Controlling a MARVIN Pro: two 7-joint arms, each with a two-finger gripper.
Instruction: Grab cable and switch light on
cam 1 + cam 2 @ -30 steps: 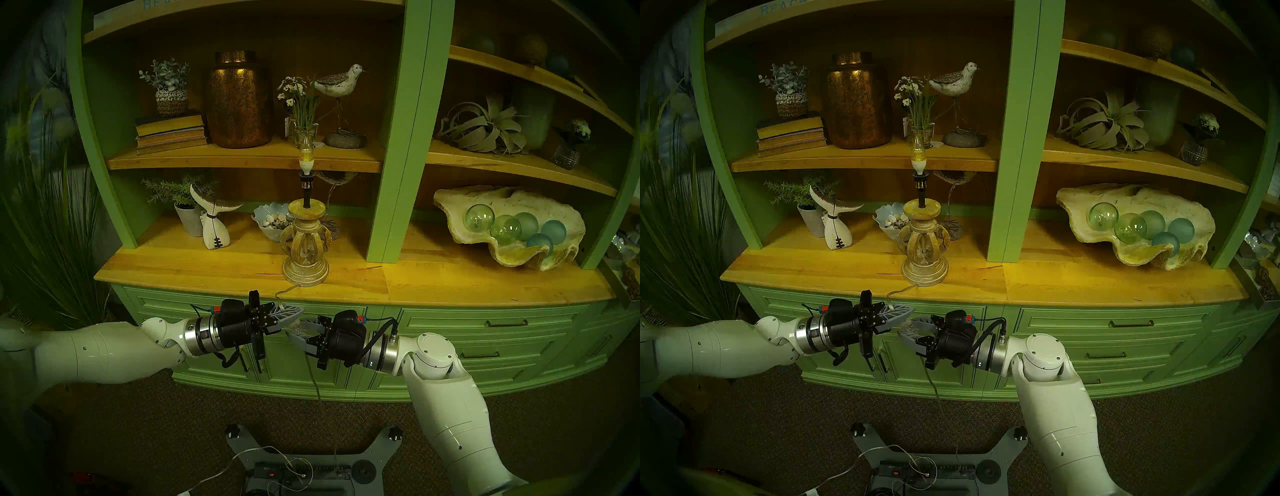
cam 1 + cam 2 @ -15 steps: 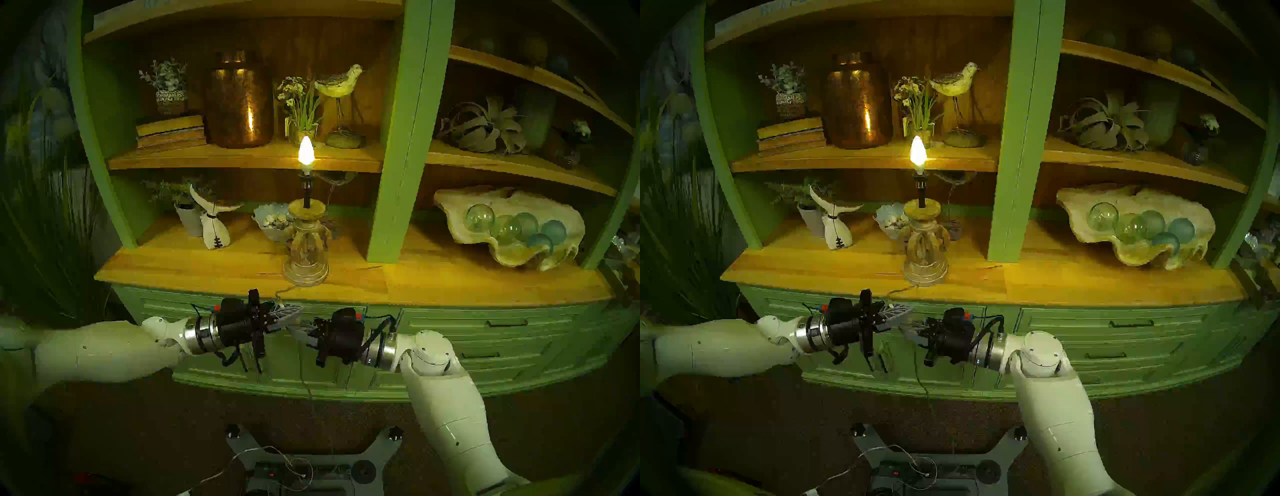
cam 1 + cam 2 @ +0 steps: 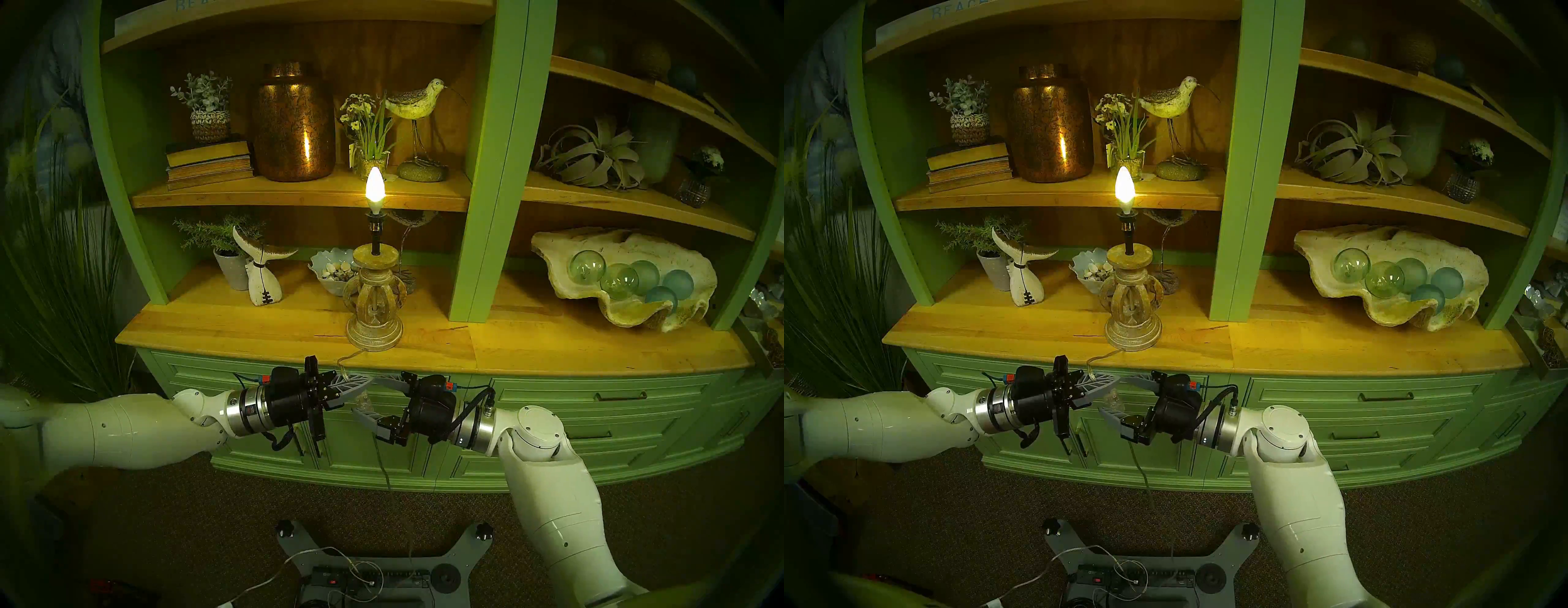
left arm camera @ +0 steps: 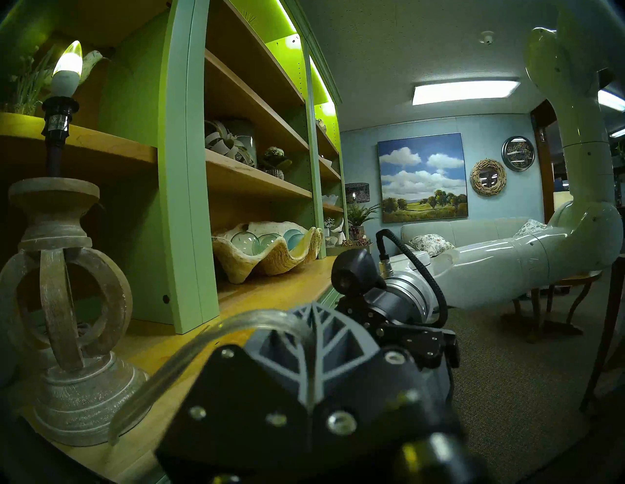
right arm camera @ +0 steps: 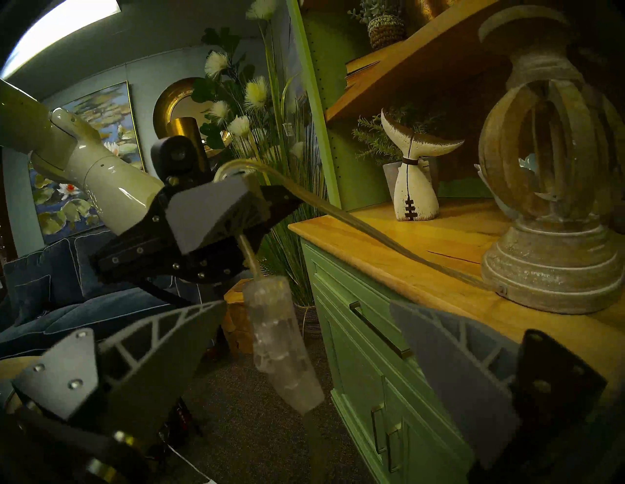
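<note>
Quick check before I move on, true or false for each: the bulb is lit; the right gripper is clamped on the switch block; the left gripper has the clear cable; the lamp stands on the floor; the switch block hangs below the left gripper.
1. The light is lit. True.
2. The right gripper is clamped on the switch block. False: its jaws stand wide open, the block between them untouched.
3. The left gripper is shut on the cable. True.
4. The lamp base stands on the floor. False: it stands on the wooden counter.
5. The switch block hangs below the left gripper. True.
</note>
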